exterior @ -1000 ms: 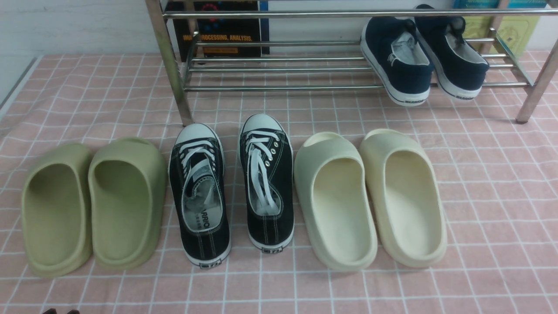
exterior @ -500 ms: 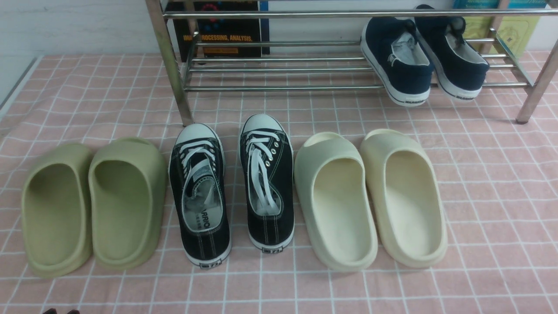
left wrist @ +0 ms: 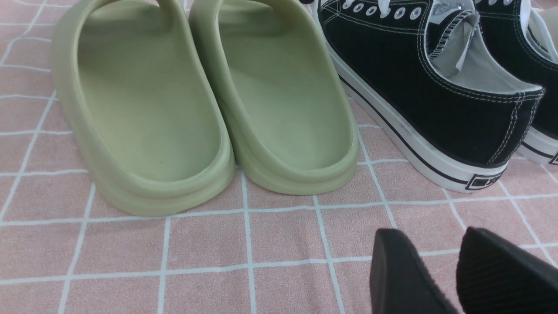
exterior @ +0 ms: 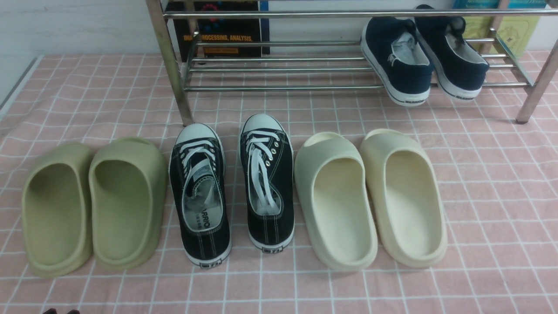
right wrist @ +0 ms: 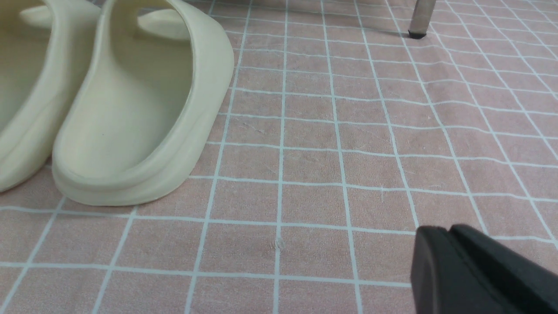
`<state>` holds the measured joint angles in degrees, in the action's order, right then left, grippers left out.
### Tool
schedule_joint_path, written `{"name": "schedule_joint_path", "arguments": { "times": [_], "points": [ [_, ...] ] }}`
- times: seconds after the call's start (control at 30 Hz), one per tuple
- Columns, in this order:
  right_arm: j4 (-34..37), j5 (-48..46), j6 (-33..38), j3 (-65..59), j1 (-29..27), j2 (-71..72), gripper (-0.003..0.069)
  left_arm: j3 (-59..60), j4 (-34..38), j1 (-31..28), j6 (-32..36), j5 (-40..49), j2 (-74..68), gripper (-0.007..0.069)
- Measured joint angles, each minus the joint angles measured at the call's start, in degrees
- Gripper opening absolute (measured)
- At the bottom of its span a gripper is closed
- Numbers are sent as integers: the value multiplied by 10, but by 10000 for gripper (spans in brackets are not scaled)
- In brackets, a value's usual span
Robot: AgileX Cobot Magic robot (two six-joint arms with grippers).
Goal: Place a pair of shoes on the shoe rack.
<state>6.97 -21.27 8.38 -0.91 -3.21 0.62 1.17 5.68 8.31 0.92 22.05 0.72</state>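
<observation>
At about 1 o'clock of the front view, the pair of shoes (exterior: 425, 56) lies tilted on the lower tubes of the shoe rack (exterior: 279, 65), toes away, heels hanging over the front tube (heel lettering unreadable). The black sneaker (exterior: 199, 192) insole reads "ARRIO". The left gripper (left wrist: 440, 270) has its fingers slightly apart, holding nothing; the right gripper (right wrist: 449, 261) has its fingers together.

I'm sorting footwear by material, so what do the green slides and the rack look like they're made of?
Green slides: likely moulded foam or soft rubber, matte, seamless, one piece. Shoe rack: polished metal tubing, probably chrome-plated, mirror-bright.
</observation>
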Motion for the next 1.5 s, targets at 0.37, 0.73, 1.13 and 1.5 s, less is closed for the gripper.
{"name": "schedule_joint_path", "arguments": {
  "times": [0.37,0.73,1.13,1.5],
  "points": [
    [0,0,0,0,0,0,62,0,0,0,0,0,0,239],
    [0,0,0,0,0,0,74,0,0,0,0,0,0,239],
    [1,0,0,0,0,0,83,0,0,0,0,0,0,239],
    [2,-1,0,0,0,0,97,0,0,0,0,0,0,239]
  ]
}}
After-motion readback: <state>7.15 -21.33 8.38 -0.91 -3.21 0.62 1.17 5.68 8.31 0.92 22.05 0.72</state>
